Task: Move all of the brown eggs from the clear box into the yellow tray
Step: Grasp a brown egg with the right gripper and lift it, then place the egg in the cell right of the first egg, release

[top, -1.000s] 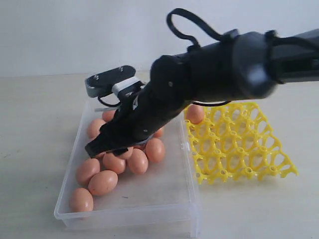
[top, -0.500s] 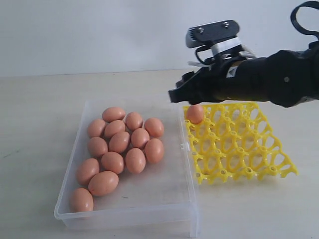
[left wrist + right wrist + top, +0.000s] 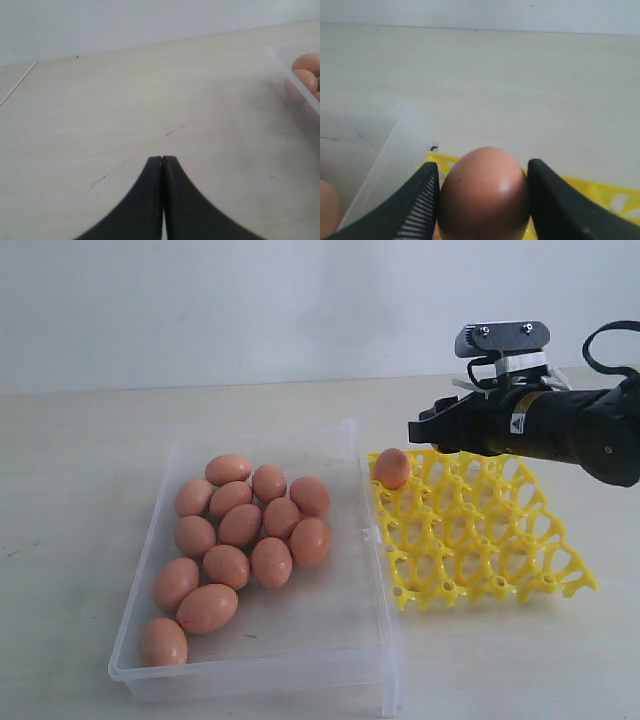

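Pale tabletop (image 3: pixel 80 490) runs back to a plain white wall (image 3: pixel 200 310). On it we see the clear box (image 3: pixel 250 672), with the yellow tray (image 3: pixel 480 540) just beside it on the right. We count fourteen brown eggs (image 3: pixel 240 525) lying in the box, clustered toward its left and back, several touching one another. A lone egg (image 3: pixel 392 468) sits in the tray's back corner cup, the one nearest the box.

The right gripper (image 3: pixel 483 167) reaches in from the right and hangs above the tray's back edge, a little up and to the right of the lone egg and apart from it. From the side, the near finger hides what lies between the two. The right wrist view shows the jaws standing wide with a brown egg (image 3: pixel 482 200) filling the gap. The ribbed pad (image 3: pixel 420 205) presses it on one side and the other finger on the opposite side.

We cannot see the left gripper (image 3: pixel 161 160) in the exterior view. Its wrist view shows two black fingers closed flat against each other with nothing between them, over open table. A stretch of the box's wall and a few eggs are also in sight.
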Robot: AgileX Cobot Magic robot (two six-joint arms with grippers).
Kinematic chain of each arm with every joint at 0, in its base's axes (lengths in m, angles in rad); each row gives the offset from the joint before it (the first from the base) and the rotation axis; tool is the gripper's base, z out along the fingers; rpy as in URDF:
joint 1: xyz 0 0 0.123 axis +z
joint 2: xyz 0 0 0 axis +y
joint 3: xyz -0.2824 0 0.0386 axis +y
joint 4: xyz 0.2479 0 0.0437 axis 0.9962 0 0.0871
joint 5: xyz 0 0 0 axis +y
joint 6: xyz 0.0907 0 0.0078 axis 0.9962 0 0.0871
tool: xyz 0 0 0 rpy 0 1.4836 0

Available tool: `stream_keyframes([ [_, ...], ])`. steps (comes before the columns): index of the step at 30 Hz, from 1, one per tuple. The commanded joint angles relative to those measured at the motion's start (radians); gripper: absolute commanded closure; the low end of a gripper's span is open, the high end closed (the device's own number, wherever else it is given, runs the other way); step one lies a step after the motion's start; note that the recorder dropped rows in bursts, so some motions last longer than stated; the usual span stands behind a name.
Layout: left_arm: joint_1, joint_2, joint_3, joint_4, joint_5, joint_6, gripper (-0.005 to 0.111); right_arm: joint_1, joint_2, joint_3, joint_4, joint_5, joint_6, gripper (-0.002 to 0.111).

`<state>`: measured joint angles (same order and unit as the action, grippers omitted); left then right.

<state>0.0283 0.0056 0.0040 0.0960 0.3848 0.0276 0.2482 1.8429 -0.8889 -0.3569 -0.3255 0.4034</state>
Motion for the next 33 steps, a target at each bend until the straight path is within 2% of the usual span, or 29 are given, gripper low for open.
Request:
stream_keyframes([
  [1,0.002,-0.006,-0.004,-0.001,-0.006,-0.005,0.107,-0.016,0.031,0.004,-0.045,-0.113,0.038,0.108],
  [6,0.002,-0.006,-0.004,-0.001,-0.006,-0.005,0.107,-0.015,0.085,-0.013,-0.097,-0.151,0.036,0.108],
  [33,0.002,-0.006,-0.004,-0.001,-0.006,-0.005,0.107,-0.039,0.144,-0.017,-0.116,-0.159,0.027,0.108],
])
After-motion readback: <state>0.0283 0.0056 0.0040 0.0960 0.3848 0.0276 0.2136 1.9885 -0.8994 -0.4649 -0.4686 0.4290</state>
